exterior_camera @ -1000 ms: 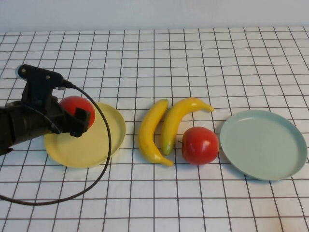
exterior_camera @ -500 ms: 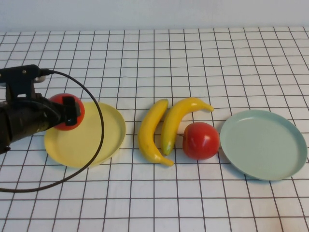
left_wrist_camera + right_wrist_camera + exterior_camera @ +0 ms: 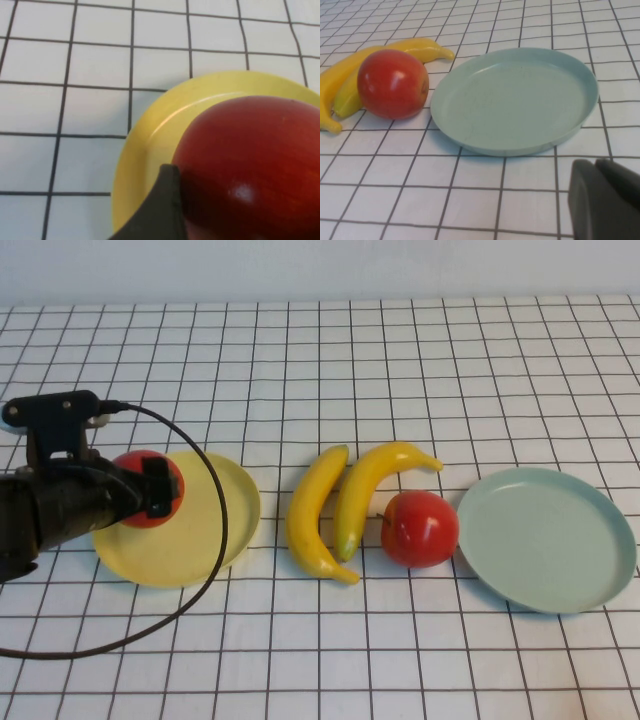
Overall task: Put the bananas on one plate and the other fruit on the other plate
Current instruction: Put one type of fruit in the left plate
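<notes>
My left gripper is open around a red apple over the left part of the pale yellow plate. In the left wrist view the apple fills the space beside one dark finger, with the plate's rim beneath. Two yellow bananas lie side by side at the table's middle. A second red apple rests against them, just left of the empty blue-green plate. My right gripper is shut and empty, near that plate.
The table wears a white cloth with a black grid. The left arm's black cable loops over the yellow plate's right side and the cloth in front of it. The right wrist view shows the apple and bananas.
My left gripper has moved slightly left over the yellow plate. The loose apple has shifted slightly right, toward the blue-green plate.
</notes>
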`<state>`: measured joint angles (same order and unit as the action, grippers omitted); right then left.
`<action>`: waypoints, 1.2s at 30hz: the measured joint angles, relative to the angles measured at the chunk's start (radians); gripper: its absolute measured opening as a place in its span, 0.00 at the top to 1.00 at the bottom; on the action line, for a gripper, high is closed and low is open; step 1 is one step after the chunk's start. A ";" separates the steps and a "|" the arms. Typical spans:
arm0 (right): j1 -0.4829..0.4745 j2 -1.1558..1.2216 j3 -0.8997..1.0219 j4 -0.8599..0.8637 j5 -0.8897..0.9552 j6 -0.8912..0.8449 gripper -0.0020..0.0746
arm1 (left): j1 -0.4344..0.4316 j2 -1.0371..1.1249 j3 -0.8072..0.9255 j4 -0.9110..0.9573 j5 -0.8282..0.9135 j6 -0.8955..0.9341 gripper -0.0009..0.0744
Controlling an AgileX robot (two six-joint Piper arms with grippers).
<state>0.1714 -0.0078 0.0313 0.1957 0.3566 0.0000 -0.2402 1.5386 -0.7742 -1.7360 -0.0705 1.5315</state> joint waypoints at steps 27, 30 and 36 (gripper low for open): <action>0.000 0.000 0.000 0.000 0.000 0.000 1.00 | -0.002 0.057 0.060 0.002 -0.008 -0.026 0.10; 0.000 0.000 0.000 0.000 0.000 0.000 1.00 | -0.002 0.051 0.065 0.002 -0.006 -0.026 0.10; 0.000 0.000 0.000 0.000 0.000 0.000 1.00 | -0.002 0.045 0.079 0.002 0.000 -0.022 0.10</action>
<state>0.1714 -0.0078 0.0313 0.1957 0.3566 0.0000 -0.2418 1.5838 -0.6951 -1.7342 -0.0704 1.5100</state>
